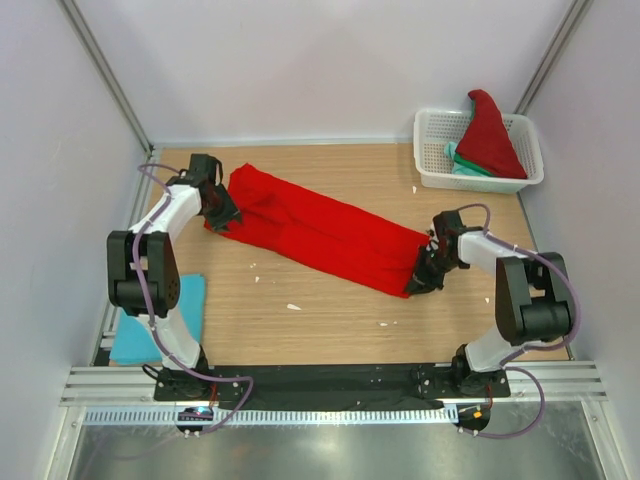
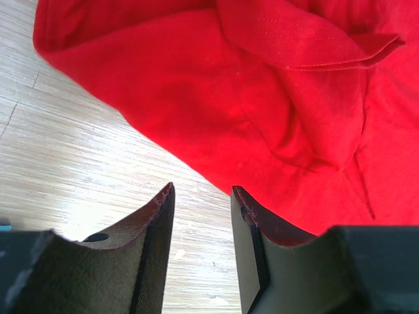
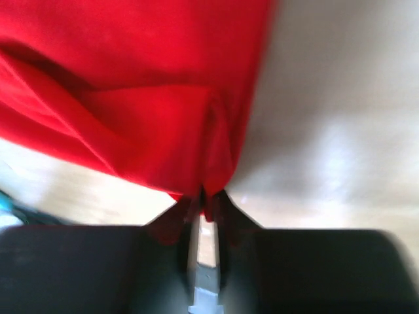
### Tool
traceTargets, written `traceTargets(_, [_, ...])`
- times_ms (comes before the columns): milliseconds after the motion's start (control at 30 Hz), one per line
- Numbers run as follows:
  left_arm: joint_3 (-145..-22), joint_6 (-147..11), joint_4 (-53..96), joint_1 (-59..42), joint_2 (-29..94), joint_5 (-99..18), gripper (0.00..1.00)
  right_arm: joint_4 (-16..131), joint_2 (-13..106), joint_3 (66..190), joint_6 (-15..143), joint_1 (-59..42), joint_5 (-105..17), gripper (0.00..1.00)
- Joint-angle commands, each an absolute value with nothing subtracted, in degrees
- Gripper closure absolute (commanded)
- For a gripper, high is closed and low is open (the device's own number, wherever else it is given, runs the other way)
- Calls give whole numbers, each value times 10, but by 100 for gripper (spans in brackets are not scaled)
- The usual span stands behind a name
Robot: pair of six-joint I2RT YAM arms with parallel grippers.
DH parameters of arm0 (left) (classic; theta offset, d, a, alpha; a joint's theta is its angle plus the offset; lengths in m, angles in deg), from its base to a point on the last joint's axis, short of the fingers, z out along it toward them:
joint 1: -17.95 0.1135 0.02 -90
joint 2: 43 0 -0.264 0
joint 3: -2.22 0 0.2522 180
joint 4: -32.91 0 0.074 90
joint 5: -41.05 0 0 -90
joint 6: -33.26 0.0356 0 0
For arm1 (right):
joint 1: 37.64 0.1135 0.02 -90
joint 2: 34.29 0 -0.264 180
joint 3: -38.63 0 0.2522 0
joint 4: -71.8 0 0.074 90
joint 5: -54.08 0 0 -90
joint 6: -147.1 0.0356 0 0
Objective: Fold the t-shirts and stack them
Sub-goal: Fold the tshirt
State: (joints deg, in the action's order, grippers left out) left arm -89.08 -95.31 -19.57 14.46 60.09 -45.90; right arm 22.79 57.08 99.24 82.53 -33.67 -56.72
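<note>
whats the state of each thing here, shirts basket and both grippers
red cloth t-shirt on the table: folded into a long strip, lying diagonally
left gripper: open, empty
right gripper: shut on that t-shirt's end
light blue cloth t-shirt: lying flat, seemingly folded
white plastic lattice basket: upright, holds a crumpled red t-shirt and teal-green cloth

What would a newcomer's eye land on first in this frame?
A bright red t-shirt lies stretched in a long diagonal band across the wooden table. The right arm has its jaws pinched shut on the near-right end, while the left arm holds its jaws apart at the far-left end. In the far-right corner, a white basket holds another red shirt poking up.
</note>
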Motion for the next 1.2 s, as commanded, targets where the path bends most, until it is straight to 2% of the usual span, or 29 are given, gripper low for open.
traceTargets(0, [-891, -931, -193, 142, 569, -457, 57, 202, 509, 940, 859, -296, -589, 79])
traceTargets(33, [-892, -923, -192, 141, 562, -448, 54, 201, 484, 929, 858, -296, -585, 66])
traceTargets(67, [-895, -911, -188, 140, 559, -439, 52, 190, 468, 931, 855, -296, -574, 59])
traceTargets(133, [-902, -872, -170, 132, 561, -402, 50, 182, 448, 947, 837, -298, -553, 48])
traceTargets(233, [-941, -814, -153, 104, 577, -379, 49, 170, 443, 989, 817, -298, -529, 41])
traceTargets(367, [-1034, -737, -160, 55, 647, -429, 49, 158, 473, 1048, 777, -303, -505, 39])
traceTargets(467, [-1090, -698, -176, 30, 694, -463, 49, 159, 505, 1089, 743, -304, -490, 42])
traceTargets(567, [-1125, -683, -189, 25, 715, -475, 49, 169, 532, 1120, 727, -304, -486, 49])
traceTargets(667, [-1142, -662, -194, 20, 730, -477, 48, 172, 558, 1135, 713, -304, -504, 53])
traceTargets(800, [-1159, -602, -214, 2, 751, -507, 47, 170, 570, 1133, 703, -305, -521, 51])
traceTargets(1167, [-1158, -571, -185, -12, 795, -598, 45, 150, 565, 1134, 698, -304, -533, 50])
